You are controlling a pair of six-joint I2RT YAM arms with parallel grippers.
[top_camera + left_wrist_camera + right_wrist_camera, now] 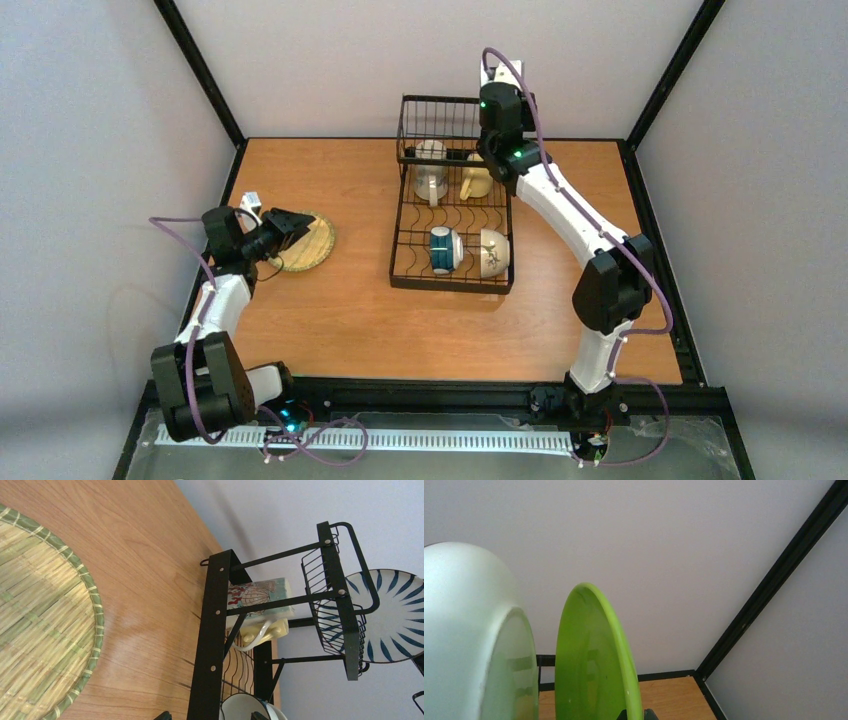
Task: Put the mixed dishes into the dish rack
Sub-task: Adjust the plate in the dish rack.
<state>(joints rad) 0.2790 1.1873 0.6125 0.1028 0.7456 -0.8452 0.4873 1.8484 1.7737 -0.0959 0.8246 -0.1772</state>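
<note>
The right fingers [649,715] are pinching the glossy lime plate [594,670], which is standing on edge; the left fingers [296,220] are gaping wide over the woven tan plate [40,620].

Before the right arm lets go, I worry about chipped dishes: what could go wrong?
The right gripper pinches the lime-green plate only at its rim; it may tip against the pale plate close beside it. The tan plate lies flat on the table, so the open left gripper may miss its edge.
</note>
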